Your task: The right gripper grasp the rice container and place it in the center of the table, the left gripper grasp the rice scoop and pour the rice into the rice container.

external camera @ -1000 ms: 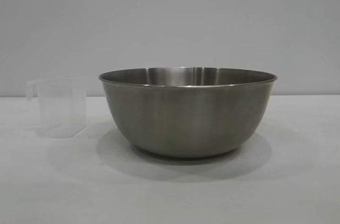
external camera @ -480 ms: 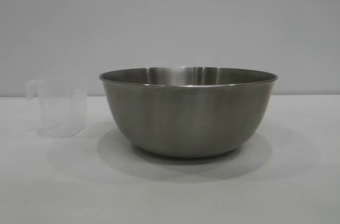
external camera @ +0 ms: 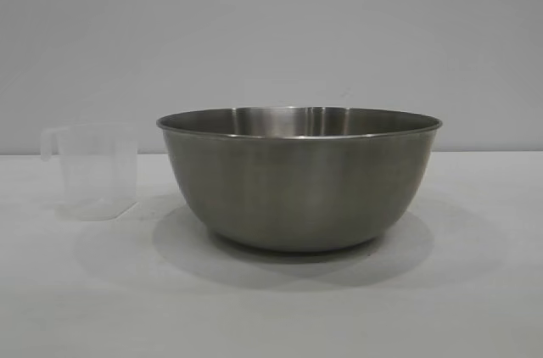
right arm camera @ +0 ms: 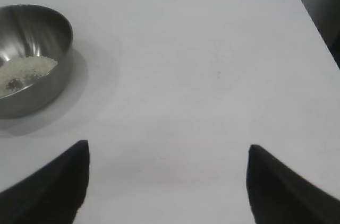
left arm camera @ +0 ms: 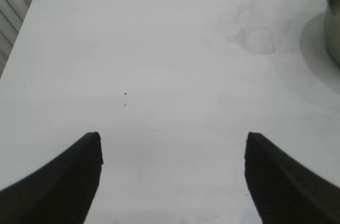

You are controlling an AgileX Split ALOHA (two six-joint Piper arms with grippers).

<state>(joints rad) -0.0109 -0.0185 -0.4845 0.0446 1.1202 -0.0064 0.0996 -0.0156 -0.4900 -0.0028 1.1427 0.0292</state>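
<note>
Large brushed-steel rice container (external camera: 299,181) stood upright on white matte table (external camera: 475,307), white rice (right arm camera: 24,70) inside; translucent plastic rice scoop (external camera: 92,171) beside it. Left gripper (left arm camera: 172,173) and right gripper (right arm camera: 167,176): fingers spread wide, empty.

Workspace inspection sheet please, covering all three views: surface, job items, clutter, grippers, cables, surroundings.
Surface: white table, bare apart from the job's things; a tiny dark speck in the left wrist view.
Rice container: upright at the middle of the exterior view, nothing gripping it.
Rice: lying inside the container.
Rice scoop: upright to the left of the container, apart from it, looks empty.
Clutter: nothing seen.
Left gripper: fingers wide apart above bare table, short of the scoop, holding nothing.
Right gripper: fingers wide apart above bare table, away from the container, holding nothing.
Cables: nothing seen.
Surroundings: plain grey wall behind the table.
</note>
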